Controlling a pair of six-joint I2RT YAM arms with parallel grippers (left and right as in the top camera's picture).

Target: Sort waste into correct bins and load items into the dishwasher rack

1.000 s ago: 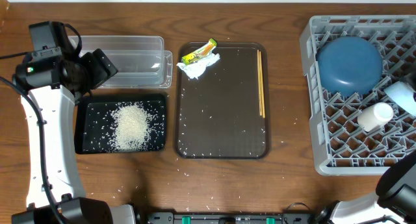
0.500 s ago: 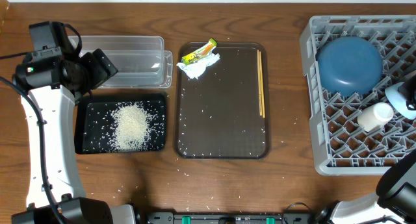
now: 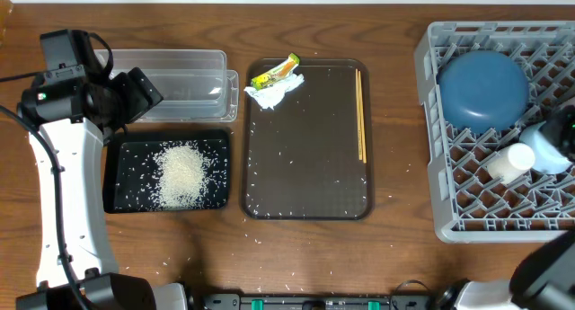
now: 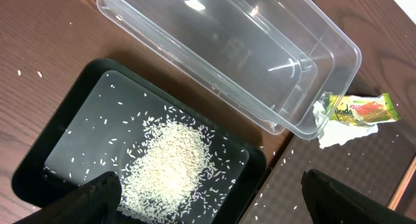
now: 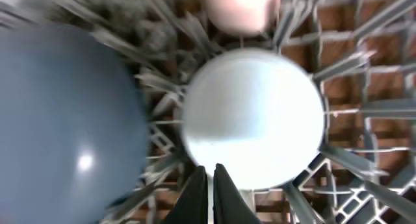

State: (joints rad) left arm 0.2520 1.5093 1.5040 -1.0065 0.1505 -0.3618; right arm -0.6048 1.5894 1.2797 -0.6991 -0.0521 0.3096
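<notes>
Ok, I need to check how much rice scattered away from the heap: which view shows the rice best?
Left wrist: the rice is close, heap and stray grains distinct in the black tray. Overhead shows it whole but small. Right wrist looks at the bowl instead, no rice.

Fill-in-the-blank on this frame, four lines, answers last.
1. The rice heap lies in the shallow tray coloured ____.
2. The dark blue dish sits in the rack, turned ____ down.
3. The wooden ____ lie on the brown serving tray.
4. The left claw is ____.
Answers: black; upside; chopsticks; open.
</notes>
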